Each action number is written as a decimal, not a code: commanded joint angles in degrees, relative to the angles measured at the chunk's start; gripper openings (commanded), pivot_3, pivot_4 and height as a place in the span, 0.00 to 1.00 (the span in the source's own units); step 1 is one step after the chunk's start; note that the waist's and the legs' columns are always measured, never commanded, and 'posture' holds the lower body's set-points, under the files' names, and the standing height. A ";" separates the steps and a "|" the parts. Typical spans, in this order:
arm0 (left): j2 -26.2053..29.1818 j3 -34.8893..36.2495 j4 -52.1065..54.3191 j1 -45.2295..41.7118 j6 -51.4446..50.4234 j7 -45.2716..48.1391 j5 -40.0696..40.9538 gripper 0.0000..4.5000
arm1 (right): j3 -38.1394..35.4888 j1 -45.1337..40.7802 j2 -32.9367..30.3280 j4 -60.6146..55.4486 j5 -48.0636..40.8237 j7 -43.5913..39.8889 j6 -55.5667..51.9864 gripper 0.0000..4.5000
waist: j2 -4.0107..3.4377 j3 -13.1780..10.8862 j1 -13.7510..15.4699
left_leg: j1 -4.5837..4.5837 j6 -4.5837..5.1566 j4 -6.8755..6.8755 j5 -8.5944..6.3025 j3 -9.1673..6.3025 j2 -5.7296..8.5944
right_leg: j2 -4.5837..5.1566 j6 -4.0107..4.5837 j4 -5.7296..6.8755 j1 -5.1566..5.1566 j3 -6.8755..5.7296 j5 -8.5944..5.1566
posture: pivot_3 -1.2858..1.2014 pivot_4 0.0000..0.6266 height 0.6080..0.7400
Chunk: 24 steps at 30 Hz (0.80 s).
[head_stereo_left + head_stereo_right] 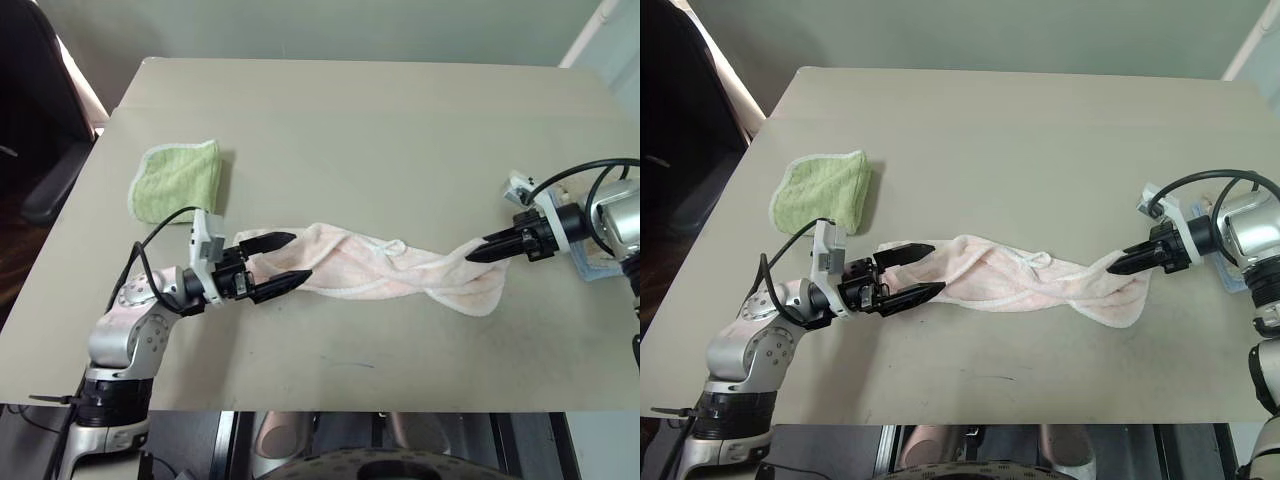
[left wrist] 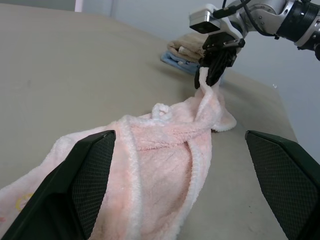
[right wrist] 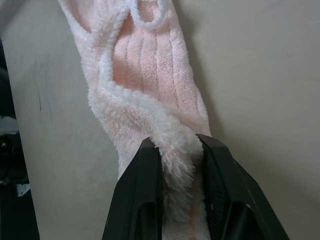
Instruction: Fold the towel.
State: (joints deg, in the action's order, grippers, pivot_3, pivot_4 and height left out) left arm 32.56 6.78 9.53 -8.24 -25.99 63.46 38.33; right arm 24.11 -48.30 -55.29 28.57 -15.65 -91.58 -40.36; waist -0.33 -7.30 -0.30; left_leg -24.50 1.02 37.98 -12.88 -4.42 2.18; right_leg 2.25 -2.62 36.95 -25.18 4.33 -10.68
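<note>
The pale pink towel [image 1: 385, 272] lies twisted lengthwise across the table's front half, white edging and a small white loop [image 2: 161, 108] showing. My right gripper [image 1: 475, 254] is shut on the towel's right end, a fold of pile pinched between its black fingers [image 3: 145, 195] and lifted a little off the table. My left gripper [image 1: 288, 262] stands open at the towel's left end, one finger on each side of the cloth, not closed on it. A faint yellow mark [image 2: 22, 202] shows on the near end in the left wrist view.
A folded green cloth [image 1: 178, 180] lies on the tan table [image 1: 380, 130] behind my left arm. Beige and blue cloths [image 2: 182, 52] are stacked at the right edge behind my right arm. A dark chair [image 1: 40, 110] stands off the table's left side.
</note>
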 commanded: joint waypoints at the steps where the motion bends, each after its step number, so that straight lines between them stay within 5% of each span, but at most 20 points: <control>1: -0.08 0.20 0.01 -0.14 1.54 0.65 0.00 1.00 | -3.92 1.01 -0.94 -2.13 -0.92 -0.91 3.72 0.24 | 0.00 0.00 0.00 | 0.00 0.00 0.00 0.00 0.00 0.00 | 0.00 0.00 0.00 0.00 0.00 0.00 | 0.52 0.24 0.91; 3: -0.23 -0.07 -0.32 -0.36 1.87 0.71 -0.10 1.00 | -5.23 2.18 -0.94 -2.74 -1.31 -0.91 5.31 0.24 | 0.00 0.00 0.00 | 0.00 0.01 0.00 0.00 0.00 0.00 | 0.00 0.00 0.00 0.00 0.00 0.00 | 0.52 0.24 0.91; 11: -0.34 -0.72 0.01 -0.80 1.75 0.38 0.10 1.00 | -5.44 4.20 -1.68 -5.03 -1.99 -0.91 3.98 0.82 | 0.00 0.00 0.00 | -0.01 0.01 0.02 0.00 -0.01 0.00 | 0.00 0.00 0.01 0.00 -0.01 0.00 | 0.52 0.24 0.91; 24: -0.18 -0.83 -0.26 -0.44 2.07 0.73 -0.04 1.00 | -4.72 6.29 -6.51 -10.85 -6.71 -0.92 1.63 0.82 | 0.01 0.00 0.01 | -0.03 -0.05 0.03 0.06 0.00 0.00 | 0.00 -0.01 0.00 0.01 -0.02 -0.01 | 0.52 0.24 0.91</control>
State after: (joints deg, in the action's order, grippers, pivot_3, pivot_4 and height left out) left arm 32.28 5.70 8.67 -8.68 -24.97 63.57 38.18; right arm 20.15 -42.16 -60.11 20.11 -20.35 -91.60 -38.24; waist -0.32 -7.31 -0.29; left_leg -24.53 0.96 38.01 -12.82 -4.42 2.18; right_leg 2.25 -2.64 36.94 -25.17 4.31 -10.69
